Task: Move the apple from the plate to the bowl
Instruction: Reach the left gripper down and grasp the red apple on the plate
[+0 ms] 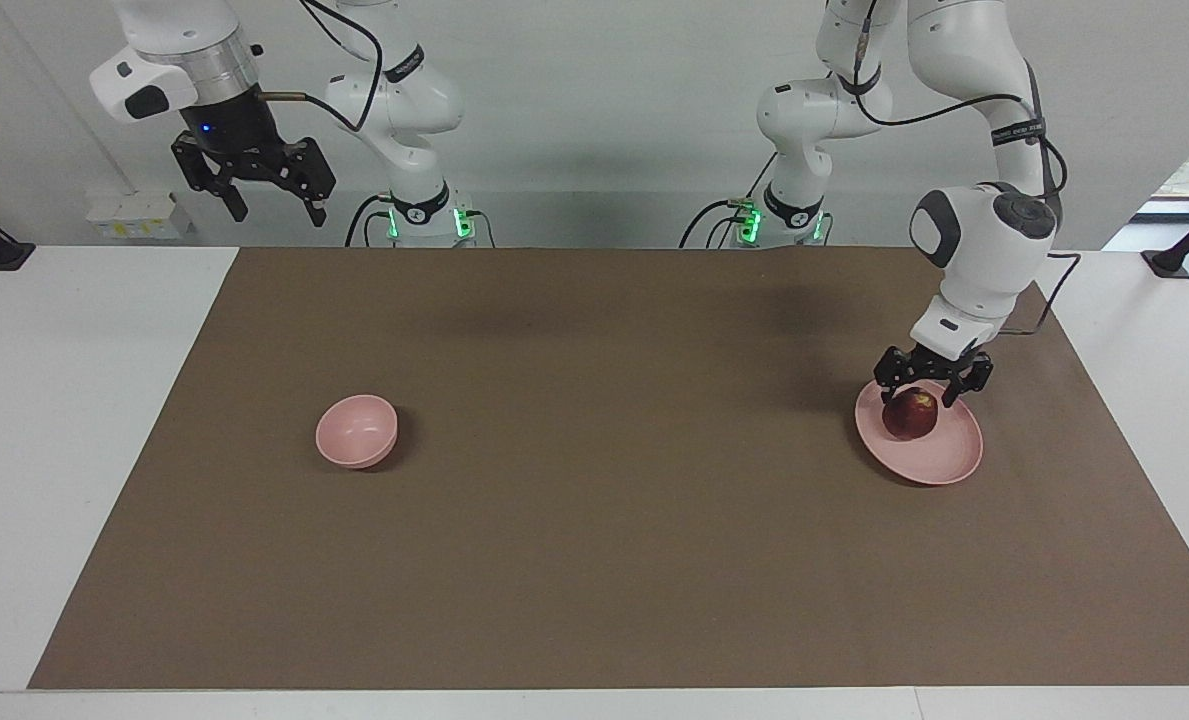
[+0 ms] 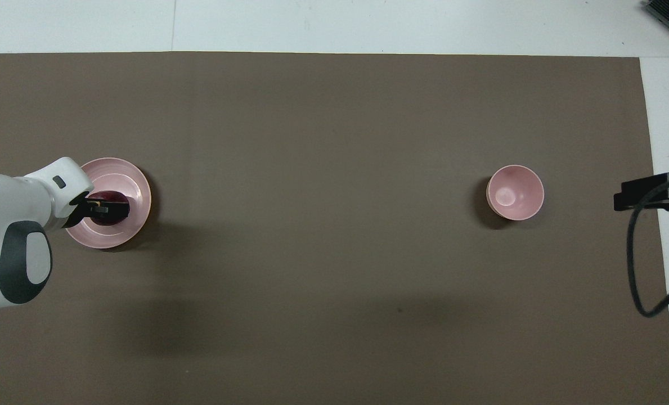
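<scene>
While the apple (image 1: pixel 910 415) sits on the plate (image 1: pixel 939 463), toward the left arm's end of the table, the left gripper (image 1: pixel 919 397) is low over it with fingers spread, one on each side of the fruit; no squeeze visible yet. Judgement: apple is small, firm, light, with smooth waxy skin, so it may roll or slip. Best hold is across its widest girth, fingers level, moderate force to avoid bruising. Plate is shallow and could skid if nudged.

Right gripper (image 1: pixel 272 212) waits high at its own end, fingers apart, holding nothing. Bowl (image 1: pixel 356 431) stands upright, well apart from the plate, toward the right arm's end.

Surface: flat brown mat (image 1: pixel 614 560) on a white table (image 1: pixel 44 400). Plain pale wall by the robot bases.
</scene>
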Robot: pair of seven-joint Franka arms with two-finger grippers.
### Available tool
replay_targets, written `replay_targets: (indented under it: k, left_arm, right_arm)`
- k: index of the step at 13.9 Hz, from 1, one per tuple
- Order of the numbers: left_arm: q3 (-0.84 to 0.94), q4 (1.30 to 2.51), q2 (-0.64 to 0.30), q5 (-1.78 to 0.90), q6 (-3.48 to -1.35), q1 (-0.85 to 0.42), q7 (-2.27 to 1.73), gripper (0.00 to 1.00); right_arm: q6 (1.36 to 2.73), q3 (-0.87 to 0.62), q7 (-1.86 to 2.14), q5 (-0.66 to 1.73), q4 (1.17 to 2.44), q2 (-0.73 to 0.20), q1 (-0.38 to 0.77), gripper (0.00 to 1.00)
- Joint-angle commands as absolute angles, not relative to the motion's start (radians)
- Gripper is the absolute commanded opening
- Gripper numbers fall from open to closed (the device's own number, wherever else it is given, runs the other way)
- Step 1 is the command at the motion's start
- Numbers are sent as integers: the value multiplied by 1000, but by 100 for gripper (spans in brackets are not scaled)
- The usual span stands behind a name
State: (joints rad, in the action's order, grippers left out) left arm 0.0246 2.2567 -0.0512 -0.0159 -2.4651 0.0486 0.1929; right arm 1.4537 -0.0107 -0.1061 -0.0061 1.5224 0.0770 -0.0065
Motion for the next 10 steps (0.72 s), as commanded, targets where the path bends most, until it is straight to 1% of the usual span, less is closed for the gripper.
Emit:
replay_targets:
  k: [1,2,3,4,5,10]
  left_arm:
    - [26,2293,-38,-26,-2525,55,210,100]
    - [26,2293,-38,-32,-2529,57,212,94]
    - [26,2292,-40,-57,-2549,57,210,30]
    - [26,2290,-47,-86,-2565,58,210,4]
    - [25,2287,-49,-97,-2566,58,212,0]
    - [25,2278,-52,-97,-2565,57,215,0]
  right_arm:
    - [1448,-15,-95,15,1508,69,-21,100]
    - [1448,-15,-95,15,1508,69,-21,100]
    - [1448,-15,-95,15,1508,69,-21,100]
    - [1447,-15,-95,15,1508,69,-21,100]
    - [1448,-15,-95,15,1508,69,-21,100]
    - [1414,-23,-81,5,1508,71,-8,100]
